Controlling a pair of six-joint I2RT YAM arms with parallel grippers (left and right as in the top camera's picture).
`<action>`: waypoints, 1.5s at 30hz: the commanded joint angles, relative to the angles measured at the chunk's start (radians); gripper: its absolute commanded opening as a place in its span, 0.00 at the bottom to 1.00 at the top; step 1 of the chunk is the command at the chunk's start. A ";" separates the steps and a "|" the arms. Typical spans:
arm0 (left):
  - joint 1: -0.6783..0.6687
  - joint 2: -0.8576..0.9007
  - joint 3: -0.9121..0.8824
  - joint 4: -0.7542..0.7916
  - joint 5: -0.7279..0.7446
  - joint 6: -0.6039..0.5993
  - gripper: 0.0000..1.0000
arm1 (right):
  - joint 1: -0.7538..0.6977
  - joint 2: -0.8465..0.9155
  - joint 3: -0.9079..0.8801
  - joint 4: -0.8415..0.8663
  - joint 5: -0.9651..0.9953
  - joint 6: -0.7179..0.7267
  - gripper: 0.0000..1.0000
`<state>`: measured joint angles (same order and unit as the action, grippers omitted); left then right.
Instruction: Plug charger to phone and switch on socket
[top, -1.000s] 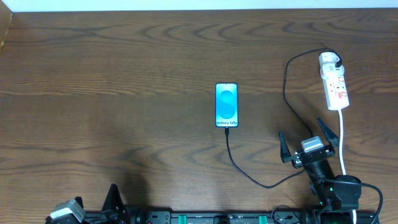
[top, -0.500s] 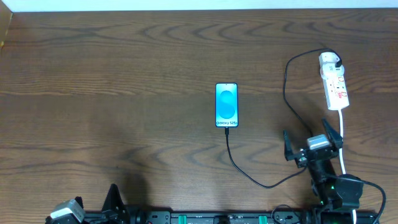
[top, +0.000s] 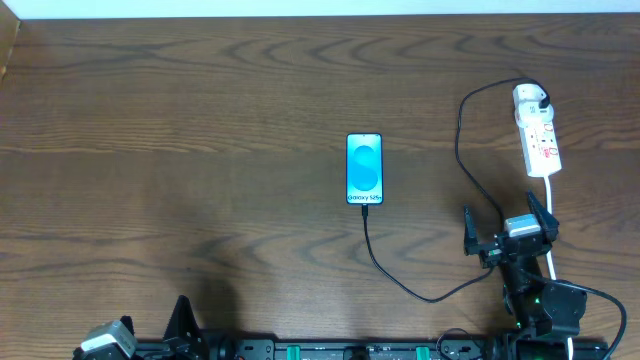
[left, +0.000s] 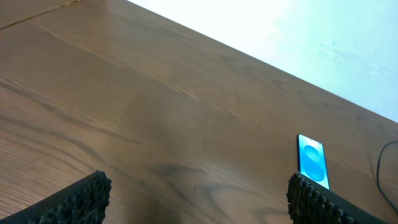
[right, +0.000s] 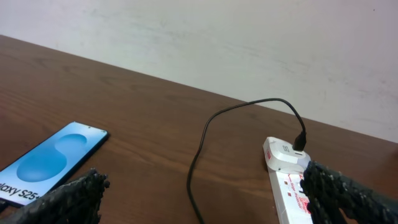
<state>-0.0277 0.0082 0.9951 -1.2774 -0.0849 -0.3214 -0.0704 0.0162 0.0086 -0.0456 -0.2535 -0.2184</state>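
Note:
The phone lies screen-up mid-table, and shows in the right wrist view and the left wrist view. The black charger cable runs from the phone's near edge, loops right and climbs to its white adapter, which sits in the white socket strip. The socket and cable also show in the right wrist view. My right gripper is open and empty, just short of the socket's near end. My left gripper is open and empty, raised at the front left.
The socket's thick white cord runs toward the front edge past my right gripper. The wooden table ends at a pale wall at the back. My left arm's base sits at the front-left edge.
My right gripper has shifted a little to the right and turned more squarely toward the socket. Phone, cable and socket have not moved.

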 joint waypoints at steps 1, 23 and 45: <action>0.004 -0.006 0.005 -0.001 -0.010 -0.010 0.91 | -0.006 -0.011 -0.004 -0.005 0.008 0.016 0.99; 0.004 -0.006 0.005 -0.001 -0.010 -0.010 0.91 | -0.006 -0.011 -0.003 -0.007 0.008 0.016 0.99; 0.005 -0.006 -0.064 0.122 -0.009 -0.005 0.91 | -0.006 -0.011 -0.003 -0.007 0.008 0.016 0.99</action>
<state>-0.0277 0.0082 0.9733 -1.1797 -0.0952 -0.3210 -0.0704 0.0162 0.0086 -0.0486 -0.2531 -0.2180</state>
